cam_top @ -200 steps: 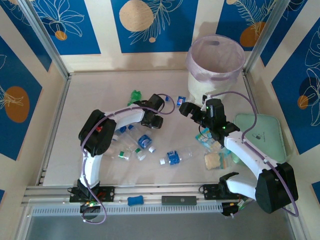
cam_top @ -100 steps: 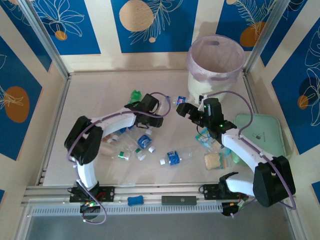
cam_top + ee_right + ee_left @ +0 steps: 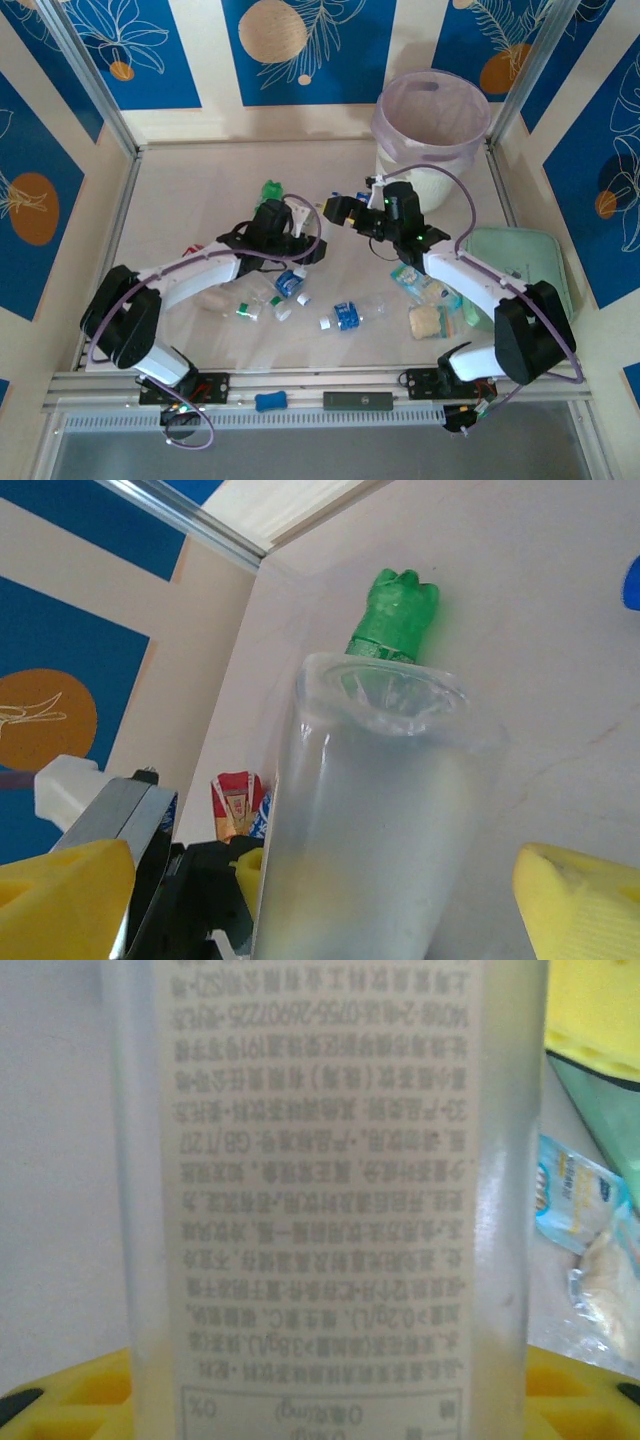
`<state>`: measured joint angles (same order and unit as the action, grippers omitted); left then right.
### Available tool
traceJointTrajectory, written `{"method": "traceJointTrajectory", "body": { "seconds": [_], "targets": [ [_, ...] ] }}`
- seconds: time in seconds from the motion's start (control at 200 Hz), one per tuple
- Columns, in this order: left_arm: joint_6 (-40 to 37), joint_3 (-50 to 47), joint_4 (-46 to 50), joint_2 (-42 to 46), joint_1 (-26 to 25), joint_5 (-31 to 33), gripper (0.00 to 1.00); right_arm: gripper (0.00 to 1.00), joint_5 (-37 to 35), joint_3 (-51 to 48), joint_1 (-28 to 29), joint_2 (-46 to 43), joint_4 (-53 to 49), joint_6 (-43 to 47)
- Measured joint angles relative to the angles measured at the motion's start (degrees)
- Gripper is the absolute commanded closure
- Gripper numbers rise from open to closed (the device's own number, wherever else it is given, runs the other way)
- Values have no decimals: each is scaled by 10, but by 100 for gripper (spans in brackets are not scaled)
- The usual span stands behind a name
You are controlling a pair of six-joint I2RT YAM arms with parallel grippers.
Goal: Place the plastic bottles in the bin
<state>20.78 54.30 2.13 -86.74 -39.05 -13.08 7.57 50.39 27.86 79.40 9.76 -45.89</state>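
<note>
A clear plastic bottle with a pale printed label is held off the table, my left gripper shut on it; its yellow fingertips flank the bottle low in the left wrist view. My right gripper is open around the same bottle, its yellow fingers wide on both sides and apart from it. A green bottle lies behind on the table. Several more bottles are scattered at the front. The white bin with its lilac liner stands at the back right.
A mint-green case lies at the right edge. Snack packets and a tan biscuit piece sit under the right arm. A red packet lies on the left. Walls close in the table's back and sides.
My left gripper has shifted slightly left and its arm has swung low to the left. My right gripper has moved left until its open fingers flank the bottle.
</note>
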Motion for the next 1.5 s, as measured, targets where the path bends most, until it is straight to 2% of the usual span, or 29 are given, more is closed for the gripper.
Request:
{"method": "traceJointTrajectory", "body": {
  "seconds": [0.205,0.425,0.65,0.775,0.915,1.015,1.276,1.501],
  "targets": [
    [8,-29,-29,25,-2,-16,51,9,2,24,16,38,1,0],
    [14,-43,-41,27,-3,-17,50,23,2,36,22,59,0,-2],
    [14,-51,-63,38,-12,-20,49,24,5,39,26,75,1,-2],
    [14,-57,-64,43,-13,-20,47,37,14,41,27,77,3,-3],
    [13,-59,-65,45,-13,-17,35,45,14,41,28,78,5,-11],
    [14,-62,-73,47,-14,-17,20,46,14,41,28,78,5,-10],
    [21,-77,-98,89,-14,12,0,46,1,41,8,69,-20,7],
    [30,-116,-103,131,-14,79,0,47,-23,50,-37,-1,-82,54]
  ]
}}
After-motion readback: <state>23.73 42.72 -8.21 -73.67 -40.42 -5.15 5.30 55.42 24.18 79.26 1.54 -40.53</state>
